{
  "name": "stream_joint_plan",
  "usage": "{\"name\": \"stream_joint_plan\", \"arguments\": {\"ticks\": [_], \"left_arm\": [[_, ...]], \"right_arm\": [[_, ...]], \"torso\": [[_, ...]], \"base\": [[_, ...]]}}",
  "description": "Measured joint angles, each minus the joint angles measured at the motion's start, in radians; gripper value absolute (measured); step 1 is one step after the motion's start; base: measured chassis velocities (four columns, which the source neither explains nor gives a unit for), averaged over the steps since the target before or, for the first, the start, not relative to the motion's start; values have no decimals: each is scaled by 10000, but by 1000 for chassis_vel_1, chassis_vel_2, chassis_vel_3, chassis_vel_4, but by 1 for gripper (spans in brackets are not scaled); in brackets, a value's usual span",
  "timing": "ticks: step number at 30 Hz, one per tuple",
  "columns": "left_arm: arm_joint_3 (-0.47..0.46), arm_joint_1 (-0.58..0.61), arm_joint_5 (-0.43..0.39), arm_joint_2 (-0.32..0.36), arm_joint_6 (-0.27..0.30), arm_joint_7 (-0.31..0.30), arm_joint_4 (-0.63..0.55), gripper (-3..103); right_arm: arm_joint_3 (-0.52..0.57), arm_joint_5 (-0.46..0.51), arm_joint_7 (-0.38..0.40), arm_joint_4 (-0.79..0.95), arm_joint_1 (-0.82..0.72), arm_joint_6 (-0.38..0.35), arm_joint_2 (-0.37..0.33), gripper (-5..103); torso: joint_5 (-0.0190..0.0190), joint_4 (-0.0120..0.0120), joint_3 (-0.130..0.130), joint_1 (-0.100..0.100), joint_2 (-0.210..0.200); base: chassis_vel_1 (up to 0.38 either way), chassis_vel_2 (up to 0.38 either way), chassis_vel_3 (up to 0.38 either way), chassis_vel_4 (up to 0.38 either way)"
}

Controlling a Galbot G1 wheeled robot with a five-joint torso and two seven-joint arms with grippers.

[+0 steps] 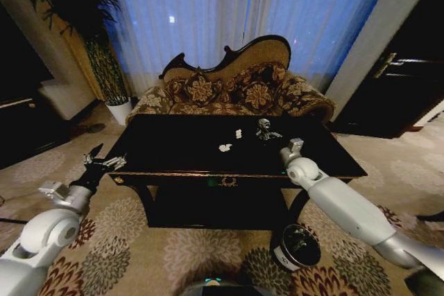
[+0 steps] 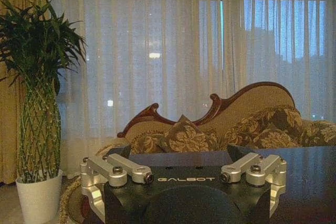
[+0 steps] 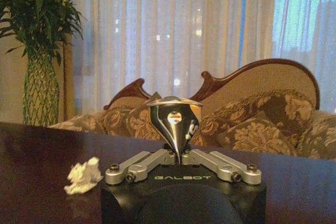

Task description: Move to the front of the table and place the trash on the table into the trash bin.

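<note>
the robot faces the front of the black table (image 1: 173, 161), with the sofa (image 1: 236, 88) behind it. the right gripper (image 1: 293, 149) rests over the table's right front part, its fingers pressed together with nothing between them. ahead of it on the tabletop sits the shiny grey wad (image 1: 266, 129), and in the right wrist view that wad (image 3: 175, 124) stands right against the closed fingertips. two white paper bits (image 1: 225, 148) lie near the table's middle; one paper bit (image 3: 84, 176) shows beside the right gripper. the left gripper (image 1: 105, 163) hangs off the table's left front corner, fingers spread and empty. the trash bin (image 1: 297, 246) stands on the carpet (image 1: 139, 247) below the right arm. a potted plant (image 2: 39, 103) stands left of the sofa.
</note>
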Motion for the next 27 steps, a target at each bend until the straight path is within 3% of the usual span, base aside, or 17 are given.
{"name": "stream_joint_plan", "arguments": {"ticks": [4,8,9,15,27], "left_arm": [[0,1,0,0,0,1,0,100],[1,0,0,0,-1,1,-2,100],[1,0,0,0,-1,1,-2,100],[1,0,0,1,-3,-2,-3,100],[1,0,-1,2,-3,-2,-1,100]], "right_arm": [[655,47,0,382,-463,0,-260,0],[2745,168,-192,1280,-2500,62,-964,0],[2745,168,-192,1280,-2500,62,-964,0],[5323,13,-511,2123,-5072,430,-1427,0],[8536,-531,-839,3370,-8487,906,-345,0]], "torso": [[0,0,0,0,0],[2,0,-1,0,0],[2,0,-1,0,0],[0,-5,-2,-1,1],[0,-1,-2,-1,1]], "base": [[0,0,0,0],[0,0,0,0],[0,0,0,0],[0,0,0,0],[0,0,0,0]]}}
